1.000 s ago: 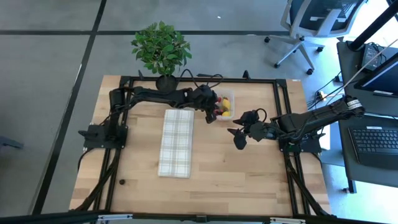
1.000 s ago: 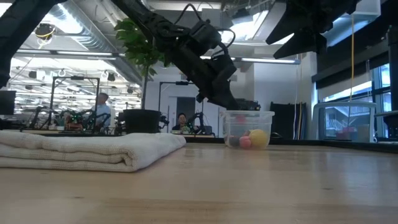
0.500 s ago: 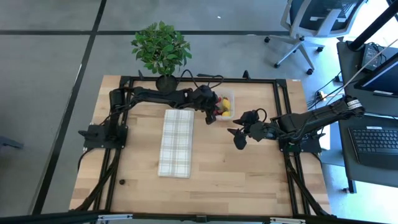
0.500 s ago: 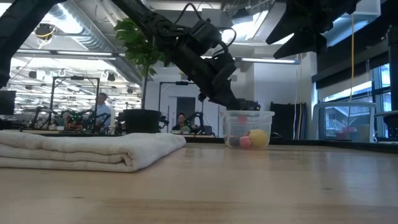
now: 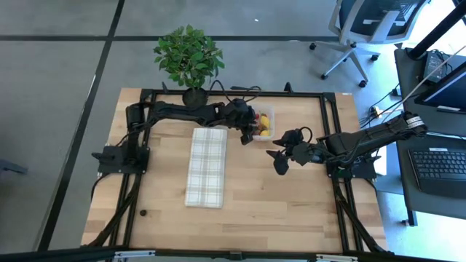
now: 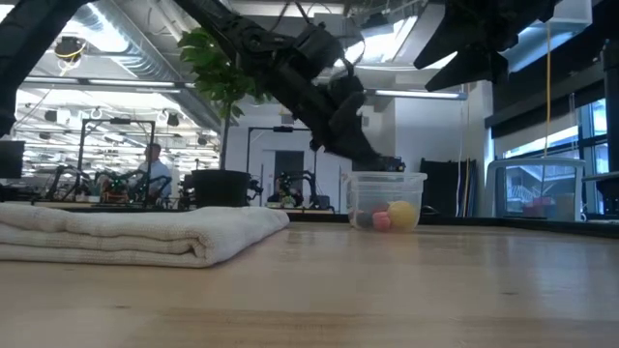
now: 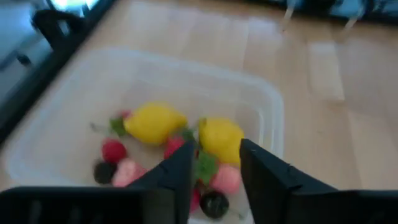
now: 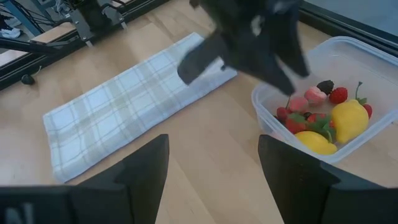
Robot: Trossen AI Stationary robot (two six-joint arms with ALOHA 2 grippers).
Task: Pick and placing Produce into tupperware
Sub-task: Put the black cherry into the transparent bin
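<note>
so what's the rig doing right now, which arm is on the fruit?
The left gripper is at the tupperware near the table's far edge, over its left rim, fingers open and holding nothing. The produce already lies inside: two yellow pieces among red, pink and dark ones. The right gripper hangs open over bare table nearer the middle, waiting. The checked cloth lies flat to the left, with the potted plant behind. No loose pieces show on the table.

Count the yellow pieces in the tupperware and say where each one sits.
2. Both lie in the tupperware: one yellow piece and the other side by side above the red produce. More may be hidden.
</note>
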